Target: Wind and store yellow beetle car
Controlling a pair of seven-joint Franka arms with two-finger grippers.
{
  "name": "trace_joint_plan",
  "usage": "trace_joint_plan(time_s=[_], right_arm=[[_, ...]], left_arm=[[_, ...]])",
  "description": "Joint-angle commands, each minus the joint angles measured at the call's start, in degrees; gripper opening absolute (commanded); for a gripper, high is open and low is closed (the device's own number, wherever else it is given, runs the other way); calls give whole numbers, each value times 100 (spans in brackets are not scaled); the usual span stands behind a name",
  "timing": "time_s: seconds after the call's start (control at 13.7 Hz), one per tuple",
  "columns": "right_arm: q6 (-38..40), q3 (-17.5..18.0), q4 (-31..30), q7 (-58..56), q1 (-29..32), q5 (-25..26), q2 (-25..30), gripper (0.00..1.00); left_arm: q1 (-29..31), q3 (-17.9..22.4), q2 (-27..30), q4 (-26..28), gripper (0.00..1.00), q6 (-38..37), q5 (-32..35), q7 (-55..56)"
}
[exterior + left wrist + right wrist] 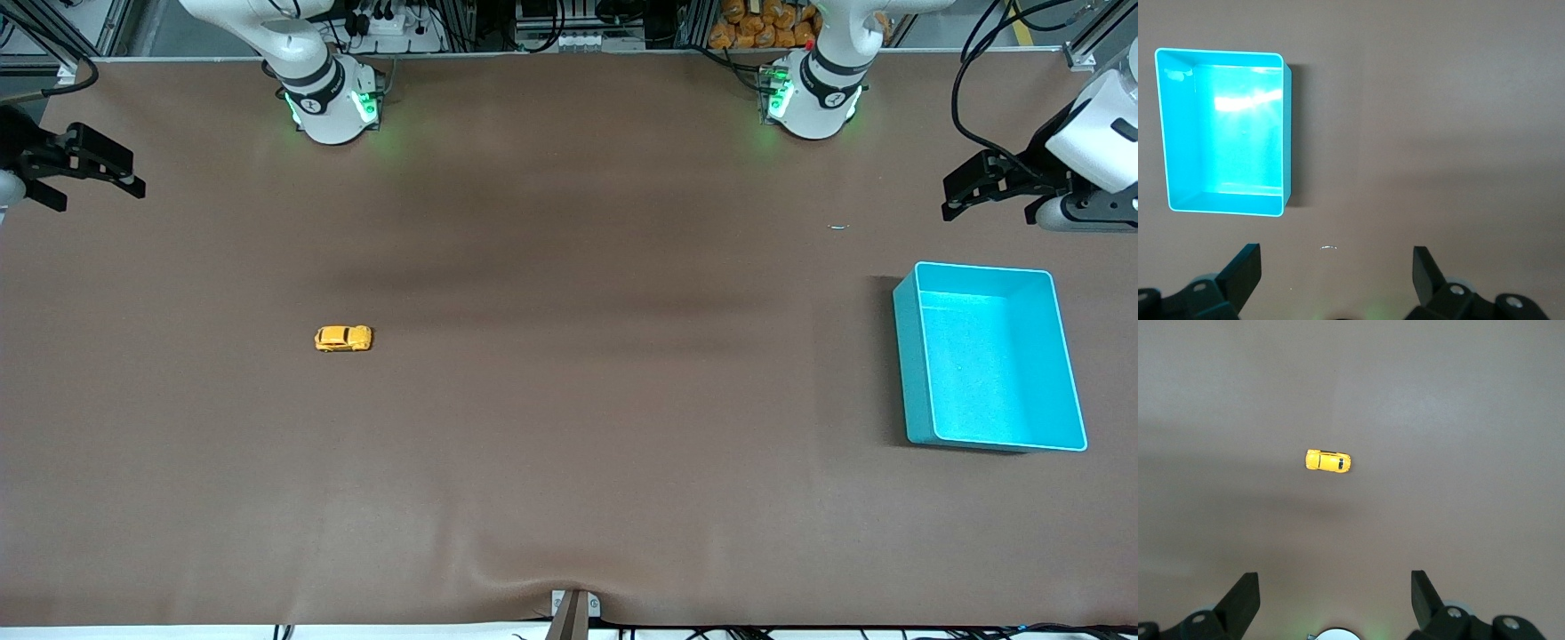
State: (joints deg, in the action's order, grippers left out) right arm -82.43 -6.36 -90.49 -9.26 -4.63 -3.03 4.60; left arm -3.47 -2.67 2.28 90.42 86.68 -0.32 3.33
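The yellow beetle car (343,338) stands on its wheels on the brown table, toward the right arm's end, with nothing touching it. In the right wrist view the car (1328,461) lies well ahead of the fingers. My right gripper (93,188) (1335,583) hangs open and empty over the table's edge at the right arm's end. Over the left arm's end, my left gripper (987,209) (1336,257) is also open and empty, hanging beside the turquoise bin (987,373) (1225,147). The bin holds nothing.
A small silvery scrap (838,228) (1329,248) lies on the table between the left arm's base and the bin. A metal clamp (569,613) sits at the middle of the table edge nearest the front camera. The brown cover (569,400) ripples there.
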Motion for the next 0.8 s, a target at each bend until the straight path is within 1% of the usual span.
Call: trace_joint_plan(time_s=[0.0,0.29,0.51,0.66,0.73], right_arm=[[69,-84,40,108,-125,48,59,100],[61,-67,40,-6,-125,48,59,100],[8,-49,40,-339,-125,57,7,100],[-106,-49,-82,-647,-125,83,-90,100],[-315,-49,-214,-656,-143,83,-99,100]], left_arm=[[101,-67,62,28,100,-98,-135,-8],[127,-50,62,64,100,-81,-135,-43],[127,-50,62,72,100,-72,-135,-43],[127,-50,71,72,100,-54,-135,-43],[119,-50,62,72,100,-46,-135,-43]])
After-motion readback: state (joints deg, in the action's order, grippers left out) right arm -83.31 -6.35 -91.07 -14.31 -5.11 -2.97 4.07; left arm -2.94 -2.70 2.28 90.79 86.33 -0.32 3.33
